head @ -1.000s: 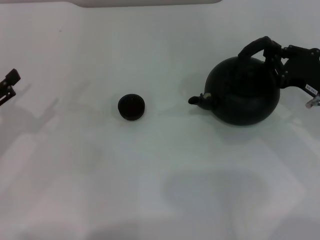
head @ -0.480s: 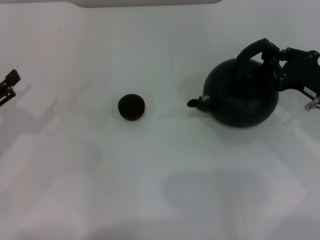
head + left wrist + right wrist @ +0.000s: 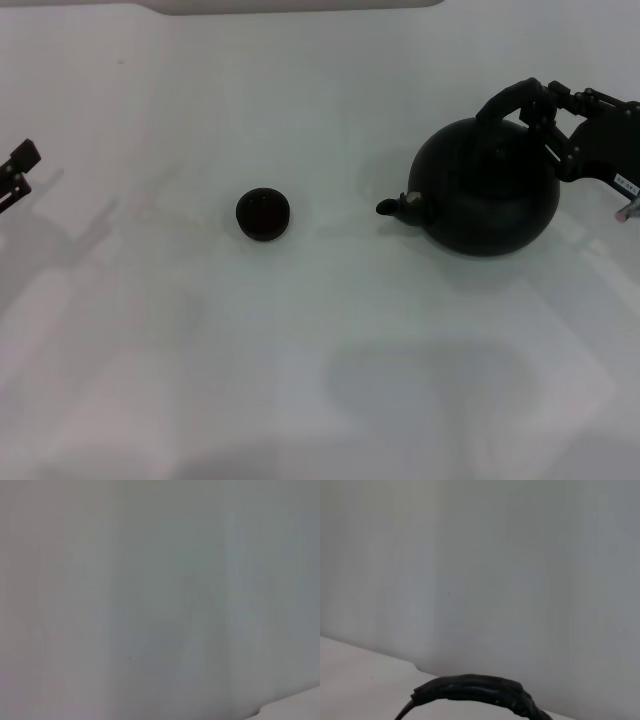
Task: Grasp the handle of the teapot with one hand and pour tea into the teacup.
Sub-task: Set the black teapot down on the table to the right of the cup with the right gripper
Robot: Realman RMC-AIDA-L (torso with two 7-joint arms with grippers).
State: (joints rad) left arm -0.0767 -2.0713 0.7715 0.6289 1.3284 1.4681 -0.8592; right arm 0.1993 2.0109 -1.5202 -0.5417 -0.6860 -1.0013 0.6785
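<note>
Before lifting, the black two-fingered right gripper point(image 3: 548, 110) should seat squarely on the thick black arched handle point(image 3: 508, 98) of the round matte black teapot point(image 3: 487, 185), right of the tiny black teacup point(image 3: 264, 214); its fingers look narrowed around the hoop, but are opening; the left gripper point(image 3: 18, 170) sits parked at the left edge, its state unclear

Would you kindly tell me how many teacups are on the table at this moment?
1: the teacup stands alone at mid-table, to the robot's left of the teapot, apart from its spout. Nothing appears to hide another.
</note>
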